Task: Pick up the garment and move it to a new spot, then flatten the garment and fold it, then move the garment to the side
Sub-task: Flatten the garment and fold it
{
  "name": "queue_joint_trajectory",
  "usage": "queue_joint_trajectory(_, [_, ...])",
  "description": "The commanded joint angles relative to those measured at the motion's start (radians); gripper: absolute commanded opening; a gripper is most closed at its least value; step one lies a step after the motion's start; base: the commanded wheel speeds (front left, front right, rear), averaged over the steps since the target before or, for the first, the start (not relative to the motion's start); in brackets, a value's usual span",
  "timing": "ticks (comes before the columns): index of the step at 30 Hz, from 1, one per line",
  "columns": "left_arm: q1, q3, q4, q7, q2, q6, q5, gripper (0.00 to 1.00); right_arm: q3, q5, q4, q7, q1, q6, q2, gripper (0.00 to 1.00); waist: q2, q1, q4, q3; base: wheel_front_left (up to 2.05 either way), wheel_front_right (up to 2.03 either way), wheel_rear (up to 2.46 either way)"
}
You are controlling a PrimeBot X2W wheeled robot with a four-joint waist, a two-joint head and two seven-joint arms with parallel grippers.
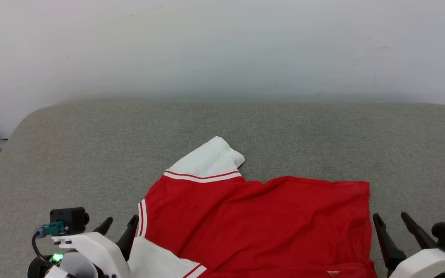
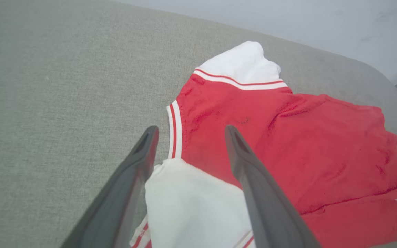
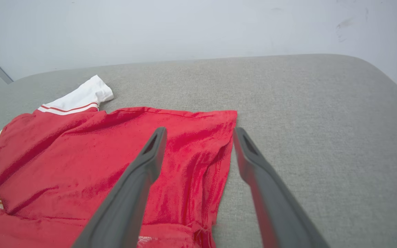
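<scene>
Nearest to me, my left gripper (image 1: 121,222) stands with its fingers spread wide and nothing between them at the shirt's (image 1: 261,220) left end. One finger sits to each side of the near white sleeve (image 2: 191,203), which seems folded in over the red cloth. My right gripper (image 1: 391,218) is spread just as wide and is empty at the shirt's right end, astride the hem (image 3: 231,144). The shirt lies sideways between the two, with the grey cushion (image 1: 91,146) under it and reaching well beyond it. Its far sleeve (image 1: 211,158) pokes out at the shirt's back-left corner, a slanting crease crosses the red, and a fold runs along the near edge. I judge the flattening to be in hand and not done. To do it well I would pinch low at both ends, catching cloth and not cushion. Then I would draw the ends apart evenly until the crease goes, and lay the near sleeve out flat before any fold.
</scene>
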Motion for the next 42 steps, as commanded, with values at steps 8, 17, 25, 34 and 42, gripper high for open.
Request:
queue_joint_trajectory(8, [-0.083,0.027,0.02,-0.218,-0.062,-0.015,0.073,1.0,-0.022,-0.06,-0.076,-0.074,-0.052,-0.001,0.043,1.0,-0.0001,0.0001,-0.031,0.023,0.0,0.0,0.0])
queue_joint_trajectory(17, [-0.281,0.041,0.08,-0.301,-0.082,-0.049,0.12,1.0,0.011,-0.081,-0.167,-0.079,-0.177,-0.001,0.052,1.0,-0.0001,0.0001,-0.103,0.209,0.0,0.0,0.0])
queue_joint_trajectory(25, [-0.527,0.002,0.216,-0.187,-0.062,-0.153,0.105,1.0,0.026,-0.086,-0.157,-0.095,-0.273,-0.001,0.059,1.0,-0.0001,0.0001,-0.169,0.334,0.0,0.0,0.0])
queue_joint_trajectory(34, [-0.753,-0.054,0.395,0.188,0.0,-0.247,0.006,1.0,0.03,-0.074,-0.112,-0.131,-0.313,-0.001,0.074,1.0,-0.0001,0.0001,-0.245,0.414,0.0,0.0,0.0])
queue_joint_trajectory(42, [-0.831,-0.081,0.467,0.475,0.038,-0.247,-0.072,1.0,0.037,-0.054,-0.065,-0.168,-0.324,-0.001,0.085,1.0,-0.0001,0.0001,-0.287,0.46,0.0,0.0,0.0])
